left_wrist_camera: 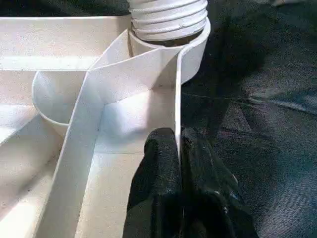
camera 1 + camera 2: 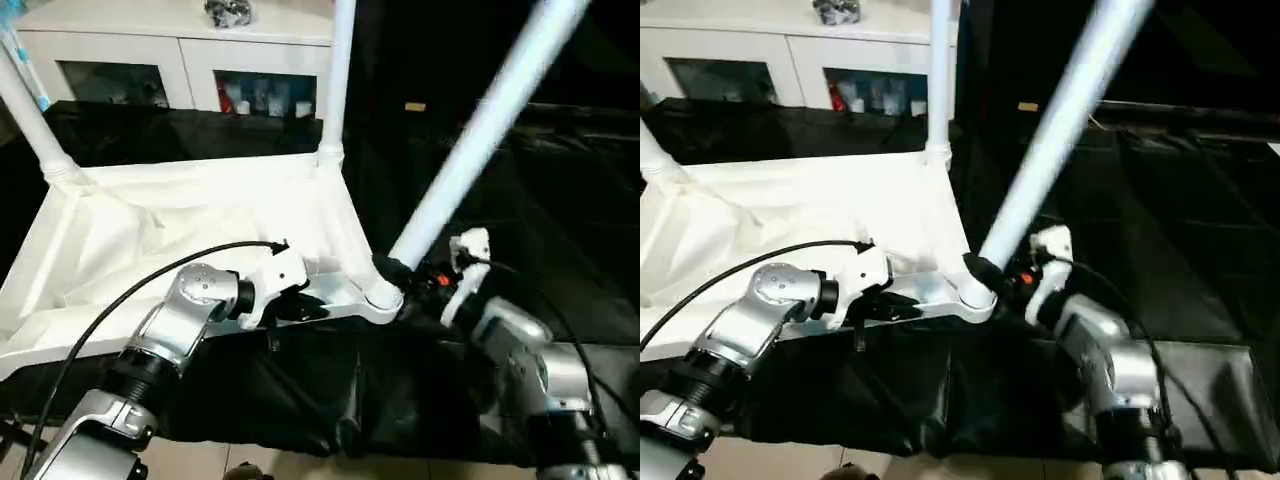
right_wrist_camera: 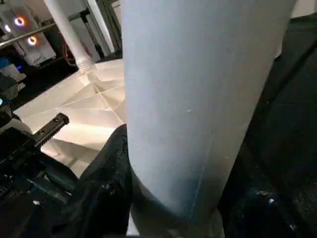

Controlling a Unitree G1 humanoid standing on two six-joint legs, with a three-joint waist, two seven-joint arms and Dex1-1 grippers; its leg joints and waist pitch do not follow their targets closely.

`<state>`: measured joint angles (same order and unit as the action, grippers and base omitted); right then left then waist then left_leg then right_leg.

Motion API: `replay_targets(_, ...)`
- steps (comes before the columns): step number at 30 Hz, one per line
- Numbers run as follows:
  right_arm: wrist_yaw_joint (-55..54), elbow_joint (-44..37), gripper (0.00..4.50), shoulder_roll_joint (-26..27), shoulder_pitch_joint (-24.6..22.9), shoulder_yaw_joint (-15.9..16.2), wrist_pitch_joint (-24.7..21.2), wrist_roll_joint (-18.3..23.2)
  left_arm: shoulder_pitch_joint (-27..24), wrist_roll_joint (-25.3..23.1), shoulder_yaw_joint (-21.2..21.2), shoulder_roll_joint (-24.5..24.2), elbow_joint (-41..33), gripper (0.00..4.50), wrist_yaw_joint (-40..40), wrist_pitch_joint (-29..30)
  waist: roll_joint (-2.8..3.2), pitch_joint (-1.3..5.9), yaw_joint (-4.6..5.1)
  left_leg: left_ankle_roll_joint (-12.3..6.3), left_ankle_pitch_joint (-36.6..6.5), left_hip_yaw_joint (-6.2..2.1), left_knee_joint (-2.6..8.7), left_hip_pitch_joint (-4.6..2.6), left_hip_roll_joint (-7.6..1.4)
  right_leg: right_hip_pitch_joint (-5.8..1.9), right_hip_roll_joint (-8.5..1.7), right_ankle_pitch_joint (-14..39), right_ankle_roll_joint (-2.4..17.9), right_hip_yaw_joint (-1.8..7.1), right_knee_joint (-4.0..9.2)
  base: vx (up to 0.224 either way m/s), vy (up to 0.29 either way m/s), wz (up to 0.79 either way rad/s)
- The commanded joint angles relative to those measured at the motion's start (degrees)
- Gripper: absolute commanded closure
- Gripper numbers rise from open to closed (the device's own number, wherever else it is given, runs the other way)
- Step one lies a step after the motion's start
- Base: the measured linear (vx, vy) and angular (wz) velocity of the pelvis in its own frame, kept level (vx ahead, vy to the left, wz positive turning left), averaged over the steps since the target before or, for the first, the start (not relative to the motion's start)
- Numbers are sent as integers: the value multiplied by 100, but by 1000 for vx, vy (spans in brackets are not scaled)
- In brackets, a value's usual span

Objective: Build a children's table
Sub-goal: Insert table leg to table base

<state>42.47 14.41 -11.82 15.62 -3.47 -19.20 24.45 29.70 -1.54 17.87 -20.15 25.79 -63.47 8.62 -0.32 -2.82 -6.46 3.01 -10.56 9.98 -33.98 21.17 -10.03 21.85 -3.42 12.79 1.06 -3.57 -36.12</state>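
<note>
White cabinet (image 2: 170, 60) stands behind black work table (image 2: 560, 220), beyond upturned children's table (image 2: 180, 220).

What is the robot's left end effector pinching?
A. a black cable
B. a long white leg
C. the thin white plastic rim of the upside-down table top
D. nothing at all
C: the left end effector has its black fingers shut on the thin white plastic rim of the upside-down table top, near the corner socket.

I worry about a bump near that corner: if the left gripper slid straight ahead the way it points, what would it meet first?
Probably the corner socket with the leg's threaded end, straight along the tabletop rim that the left gripper pinches; depth is unclear.
</note>
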Motion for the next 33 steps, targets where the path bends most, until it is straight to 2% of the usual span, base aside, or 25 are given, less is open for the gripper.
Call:
replay_targets(1,-39,122,261,-1,-243,22,48,-115,-5,140,-56,70,82,450,60,-108,-46,319,-12,-201,-826,-112,422,-57,-359,-227,-588,746,1115,329,477,0,0,0)
replay_targets(2,-39,122,261,-1,-243,22,48,-115,-5,140,-56,70,82,450,60,-108,-50,319,-9,-198,-834,-114,423,-61,-358,-224,-583,746,1114,327,472,0,0,0)
replay_targets(6,-178,-127,262,-144,-443,315,397,-572,9,111,-66,72,105,450,105,-138,-41,314,-16,-180,-849,-117,428,-57,-358,-221,-576,768,1065,326,480,0,0,0)
replay_targets(10,-252,-241,262,-195,-454,403,475,-728,14,96,-71,73,118,450,115,-153,-36,306,-8,-154,-989,-122,442,-69,-359,-212,-581,1012,1019,335,507,0,0,0)
replay_targets(13,-200,-386,262,-311,-428,588,466,-863,21,73,-65,84,150,450,138,-180,-52,307,-7,-170,-928,-123,440,-62,-357,-219,-567,879,1010,333,491,0,0,0)
replay_targets(19,74,-292,262,-439,-227,882,332,-964,9,63,-36,87,129,450,101,-180,-70,300,-5,-199,-951,-119,436,-53,-350,-220,-579,1081,976,334,511,0,0,0)
replay_targets(21,117,-248,262,-448,-176,908,327,-968,10,62,-32,81,124,450,87,-182,-70,301,0,-208,-933,-120,435,-54,-353,-217,-573,1039,976,335,505,0,0,0)
replay_targets(24,520,77,262,-502,138,1059,333,-915,76,56,34,23,151,450,-130,-261,-84,300,11,-236,-938,-117,427,-55,-348,-214,-581,1054,1032,330,506,0,0,0)
replay_targets(28,1018,186,262,-631,165,1222,408,-867,141,74,76,-17,154,450,-307,-312,-85,310,1,-252,-898,-116,424,-56,-358,-226,-577,938,1035,331,495,0,0,0)
replay_targets(30,1349,215,262,-702,133,1301,489,-836,161,80,132,-58,134,450,-462,-353,-81,310,0,-278,-877,-116,420,-51,-357,-231,-579,842,1059,332,490,0,0,0)
replay_targets(31,1419,229,262,-715,119,1318,534,-840,162,84,148,-71,122,450,-508,-363,-66,314,-4,-296,-881,-117,418,-58,-360,-227,-572,726,1106,328,479,0,0,0)
replay_targets(32,1487,245,262,-738,96,1353,572,-862,155,84,167,-92,100,450,-555,-369,-9,314,-16,-283,-895,-129,423,-57,-364,-224,-578,701,1140,325,469,0,0,0)
replay_targets(33,1558,249,262,-778,64,1412,626,-907,148,78,186,-115,79,450,-591,-368,-16,313,-8,-270,-943,-125,428,-60,-367,-221,-576,726,1143,324,486,0,0,0)
